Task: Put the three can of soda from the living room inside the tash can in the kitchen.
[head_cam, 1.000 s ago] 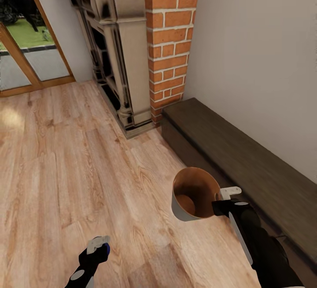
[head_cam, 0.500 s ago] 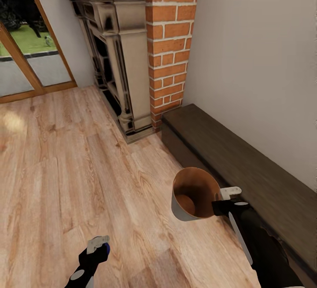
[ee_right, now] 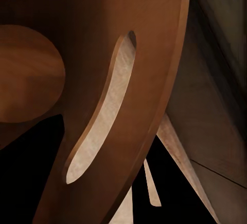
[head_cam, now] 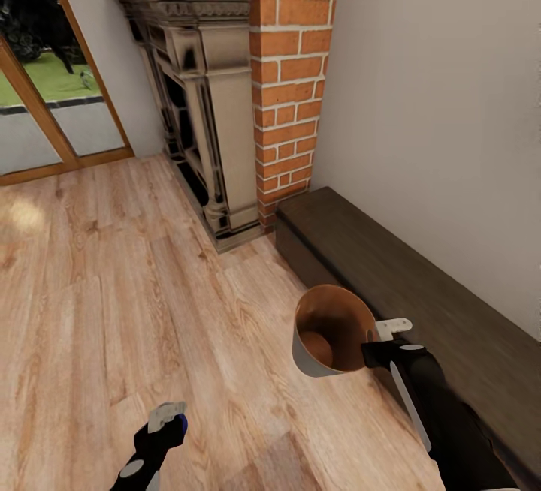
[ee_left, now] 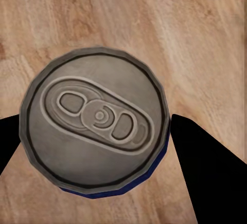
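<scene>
A: At the far left, what stands there?

B: Glass doors [head_cam: 52, 112] in wood frames, with grass behind them. The wood floor [head_cam: 113, 288] runs from them across the room.

A: And low down on that side?

B: The left arm comes up from the bottom edge, bent slightly toward the middle, its left gripper [head_cam: 167, 422] hanging above the floor. A blue can [head_cam: 180, 422] shows between the fingers as a small blue patch.

A: Is the grip firm?

B: In the left wrist view the can [ee_left: 95, 129] sits upright, its grey top and pull tab facing the camera, with a dark finger [ee_left: 206, 172] pressed against each side. So the fingers are closed on it, as wide apart as the can.

A: Moving on toward the middle?

B: A beige fireplace [head_cam: 195, 108] surround against a red brick column [head_cam: 289, 78]. Right of the brick, a low dark bench [head_cam: 421, 288] lies along the pale wall.

A: And the right arm?

B: It reaches up from the lower right corner, forearm angled inward. The right gripper [head_cam: 376, 341] pinches the bin [head_cam: 330, 329] at the rim, holding it off the floor, tilted, mouth toward the camera. One white finger [head_cam: 394, 324] shows outside the rim.

A: Anything inside?

B: The brown-orange inside and round bottom; the right wrist view shows a slot in the bin's wall [ee_right: 103, 111], floor showing through.
</scene>
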{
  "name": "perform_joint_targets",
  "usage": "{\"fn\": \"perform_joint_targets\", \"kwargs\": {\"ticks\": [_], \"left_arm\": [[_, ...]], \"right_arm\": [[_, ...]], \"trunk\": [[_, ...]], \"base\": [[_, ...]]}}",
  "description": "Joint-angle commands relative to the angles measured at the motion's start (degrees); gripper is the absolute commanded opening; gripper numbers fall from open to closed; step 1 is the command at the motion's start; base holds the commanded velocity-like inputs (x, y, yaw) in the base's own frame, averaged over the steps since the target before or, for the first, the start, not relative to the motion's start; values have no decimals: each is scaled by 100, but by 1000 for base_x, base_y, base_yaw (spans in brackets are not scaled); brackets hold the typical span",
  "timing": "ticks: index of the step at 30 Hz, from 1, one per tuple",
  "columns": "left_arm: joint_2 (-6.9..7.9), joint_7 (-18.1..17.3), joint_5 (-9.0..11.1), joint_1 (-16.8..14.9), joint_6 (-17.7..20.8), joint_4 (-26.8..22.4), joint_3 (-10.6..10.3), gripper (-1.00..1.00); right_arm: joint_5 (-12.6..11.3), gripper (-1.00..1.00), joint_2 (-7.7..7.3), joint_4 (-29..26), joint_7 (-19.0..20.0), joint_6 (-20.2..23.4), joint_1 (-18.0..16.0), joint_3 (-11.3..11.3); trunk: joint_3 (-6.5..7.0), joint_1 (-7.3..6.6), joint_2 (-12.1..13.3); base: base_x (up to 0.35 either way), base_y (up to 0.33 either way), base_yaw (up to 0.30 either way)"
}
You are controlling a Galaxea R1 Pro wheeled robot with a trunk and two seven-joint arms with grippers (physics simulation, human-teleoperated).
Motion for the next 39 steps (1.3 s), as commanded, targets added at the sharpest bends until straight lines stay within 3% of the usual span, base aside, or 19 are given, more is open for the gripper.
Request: {"fn": "perform_joint_targets", "kwargs": {"ticks": [1,17,23,26,29,31,33,35,36,39], "left_arm": [[0,-5,-3,0,0,1,1,-100],[0,-9,-3,0,-8,-14,1,-100],[0,-39,-3,0,-20,-99,2,-100],[42,-230,4,0,-13,-424,36,-100],[378,-1426,24,0,47,-879,72,-100],[475,-2004,28,0,271,-951,126,-100],[513,-2333,29,0,552,-1003,214,-100],[547,-2883,28,0,994,-1192,360,-100],[578,-3378,18,0,1256,-1359,433,-100],[655,-4278,9,0,1664,-1574,510,-100]], "right_arm": [[-41,-100,0,-1,45,-6,-1,2],[-41,-100,1,-1,45,-6,-1,2],[-41,-100,1,3,46,-6,-1,2],[-41,-100,1,6,45,-6,-1,2],[-41,-100,1,17,41,-6,-1,6],[-41,-100,1,32,38,-10,-1,53],[-41,-100,1,57,36,-12,-1,151],[-36,-100,4,131,29,-17,-1,348],[-35,-100,13,212,25,-19,-3,445],[-24,-100,121,383,14,-29,-7,547]], "trunk": [[28,-23,42],[464,-374,683],[503,-374,683],[509,-374,683],[510,-374,683],[510,-374,683],[511,-374,683],[511,-374,683],[511,-374,683],[511,-374,683]], "base": [[0,0,0],[0,0,0],[0,0,0],[0,0,0],[0,0,0],[0,0,0],[0,0,0],[0,0,0],[0,0,0],[0,0,0]]}}
